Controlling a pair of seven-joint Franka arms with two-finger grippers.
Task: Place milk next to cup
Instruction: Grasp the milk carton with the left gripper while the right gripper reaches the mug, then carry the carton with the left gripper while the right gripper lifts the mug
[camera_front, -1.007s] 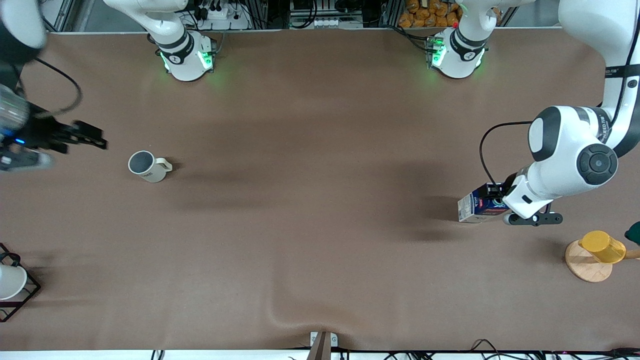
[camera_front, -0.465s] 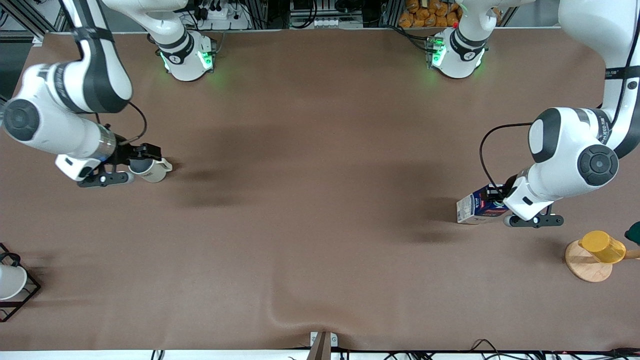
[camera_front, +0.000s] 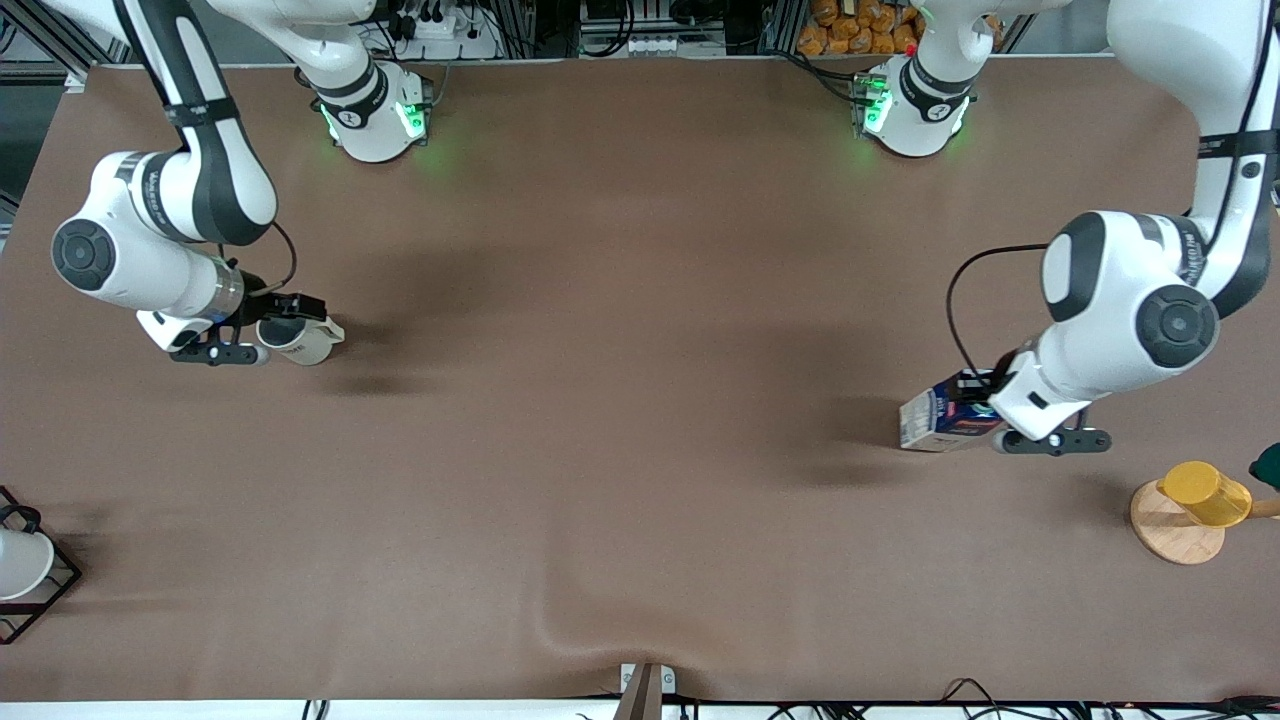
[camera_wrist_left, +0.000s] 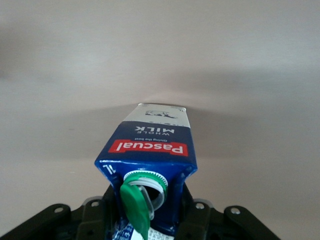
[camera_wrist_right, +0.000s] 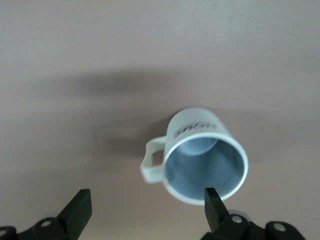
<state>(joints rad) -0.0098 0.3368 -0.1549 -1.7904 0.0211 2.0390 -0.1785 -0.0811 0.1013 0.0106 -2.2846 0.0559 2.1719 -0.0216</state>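
Front view: The left hand (camera_front: 982, 403) is clenched on the gable top of the milk carton (camera_front: 935, 421), at about 4 o'clock from the centre of the worktop (camera_front: 640, 400). The cup (camera_front: 300, 340) stands at about 9 o'clock, well apart from the carton. The right hand (camera_front: 280, 325) sits released over the cup. My judgement is that I should carry the carton level across the worktop and set it down just beside the cup. I would first clear the right hand from that spot.

Left wrist view: The fingers clamp the milk carton (camera_wrist_left: 150, 145) on both sides of the gable. The green cap (camera_wrist_left: 136, 206) appears flipped open, so I should avoid tilting. I cannot tell whether the base is off the worktop.

Right wrist view: The right hand (camera_wrist_right: 146, 205) is spread wide. The cup (camera_wrist_right: 200, 155) lies off-centre, with its rim at one finger (camera_wrist_right: 212, 200). It is not gripped.
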